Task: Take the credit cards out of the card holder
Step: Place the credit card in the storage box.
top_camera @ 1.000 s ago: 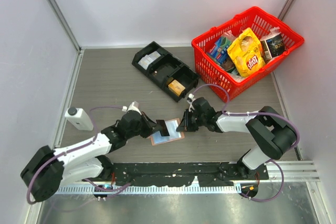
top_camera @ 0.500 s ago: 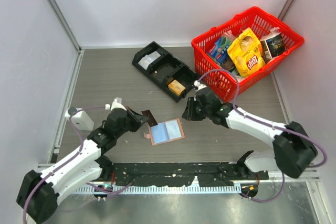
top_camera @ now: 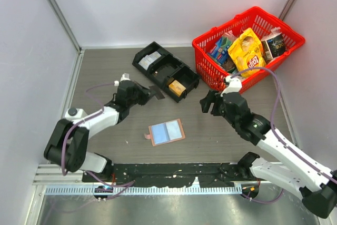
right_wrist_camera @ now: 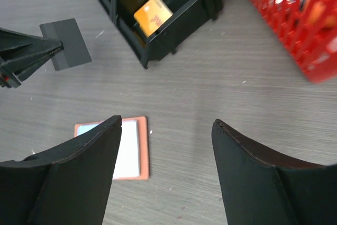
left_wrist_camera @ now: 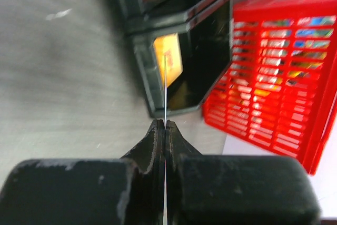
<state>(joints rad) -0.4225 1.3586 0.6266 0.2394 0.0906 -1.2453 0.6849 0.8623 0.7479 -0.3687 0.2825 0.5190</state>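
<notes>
The salmon-pink card holder [top_camera: 166, 131] lies open and flat on the table, its pale blue inner panels facing up, and neither gripper touches it. My left gripper [top_camera: 148, 92] is shut on a dark grey credit card [top_camera: 157, 94], held in the air just in front of the black tray [top_camera: 167, 69]. In the left wrist view the card [left_wrist_camera: 165, 93] shows edge-on between the closed fingers. My right gripper [top_camera: 206, 103] hangs open and empty, up and to the right of the holder. Its wrist view shows the holder [right_wrist_camera: 141, 151], the dark card [right_wrist_camera: 66, 43] and the left gripper [right_wrist_camera: 21, 56].
The black compartment tray holds an orange card [top_camera: 177, 87] in its near section and pale cards [top_camera: 149, 60] in the far one. A red basket [top_camera: 226, 82] full of snack packs stands at the back right, close to the tray.
My left gripper has carried the dark card from the holder up toward the black tray. My right gripper has let go of the holder, opened and drawn back to the right.
</notes>
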